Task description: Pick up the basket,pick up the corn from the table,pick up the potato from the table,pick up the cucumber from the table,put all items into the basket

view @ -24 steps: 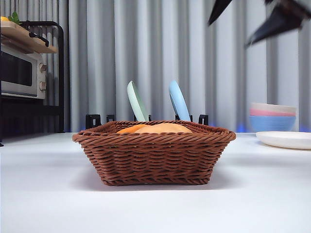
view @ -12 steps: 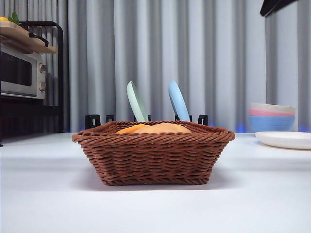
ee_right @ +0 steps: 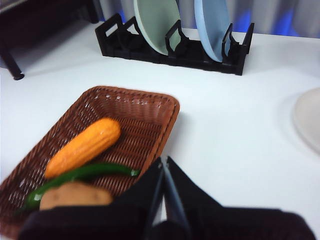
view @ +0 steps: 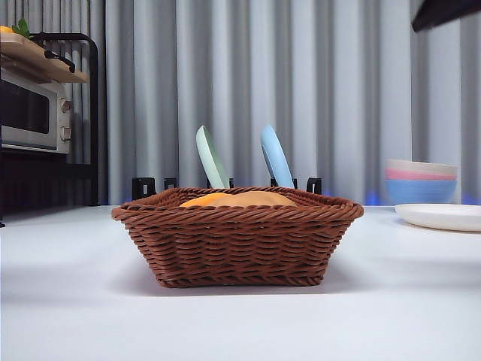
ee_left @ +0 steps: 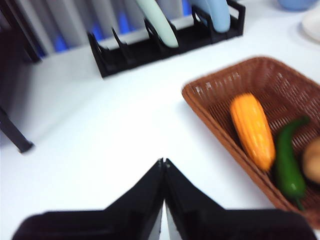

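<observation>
The brown wicker basket [view: 237, 242] stands on the white table [view: 68, 301] in the middle of the front view. Inside it lie the orange corn [ee_right: 83, 146], the green cucumber [ee_right: 80, 175] and the tan potato [ee_right: 74, 195]. From the front only the tops of the corn [view: 201, 199] and the potato [view: 252, 198] show above the rim. The left wrist view shows the basket [ee_left: 215, 100], corn [ee_left: 252, 130], cucumber [ee_left: 287, 162] and potato [ee_left: 312, 162]. My left gripper [ee_left: 163, 165] is shut and empty, above bare table beside the basket. My right gripper [ee_right: 164, 162] is shut and empty, high to the right of the basket.
A black dish rack [view: 225, 184] holding a green plate [view: 211, 156] and a blue plate [view: 275, 156] stands behind the basket. Stacked pastel bowls [view: 421, 181] and a white plate [view: 441, 216] sit at the right. A microwave [view: 34, 111] on a shelf is at the left.
The black jaws seen at the top right a second ago have risen out of the front view; only a dark tip stays at the top right corner. The basket has not moved.
</observation>
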{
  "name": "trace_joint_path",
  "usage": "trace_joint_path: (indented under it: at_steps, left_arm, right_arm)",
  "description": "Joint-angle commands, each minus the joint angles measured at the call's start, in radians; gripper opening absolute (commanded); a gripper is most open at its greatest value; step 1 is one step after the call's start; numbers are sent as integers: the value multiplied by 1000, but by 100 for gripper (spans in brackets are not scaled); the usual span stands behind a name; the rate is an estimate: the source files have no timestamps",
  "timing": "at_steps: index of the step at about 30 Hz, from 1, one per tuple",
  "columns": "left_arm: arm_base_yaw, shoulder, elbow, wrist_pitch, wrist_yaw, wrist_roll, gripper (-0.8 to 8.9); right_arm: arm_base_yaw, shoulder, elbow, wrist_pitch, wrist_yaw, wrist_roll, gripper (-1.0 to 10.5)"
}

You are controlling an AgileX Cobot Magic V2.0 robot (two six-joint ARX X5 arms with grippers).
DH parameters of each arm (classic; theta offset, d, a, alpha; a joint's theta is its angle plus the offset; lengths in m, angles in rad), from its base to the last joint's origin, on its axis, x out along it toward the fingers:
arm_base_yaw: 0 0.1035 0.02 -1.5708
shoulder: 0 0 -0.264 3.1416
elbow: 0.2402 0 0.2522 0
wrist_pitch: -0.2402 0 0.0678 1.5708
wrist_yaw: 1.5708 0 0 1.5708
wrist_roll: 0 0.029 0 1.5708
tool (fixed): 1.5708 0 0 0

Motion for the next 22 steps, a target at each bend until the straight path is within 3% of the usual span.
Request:
trace_joint_path:
  at_steps: [1, 4, 18, 22]
  left_arm:
    - [1, -45, -47, 22, 26, -55, -5]
    - [1, -46, -47, 9, 21, -76, -4]
    - [1, -43, -47, 10, 21, -77, -4]
    - [2, -50, -47, 1, -46, 19, -3]
  right_arm:
    - [14, -38, -67, 5, 24, 78, -7]
    - [4, -42, -68, -21, 24, 150, 2]
    - [3, -42, -67, -29, 23, 148, 2]
    - [3, -42, -67, -29, 23, 148, 2]
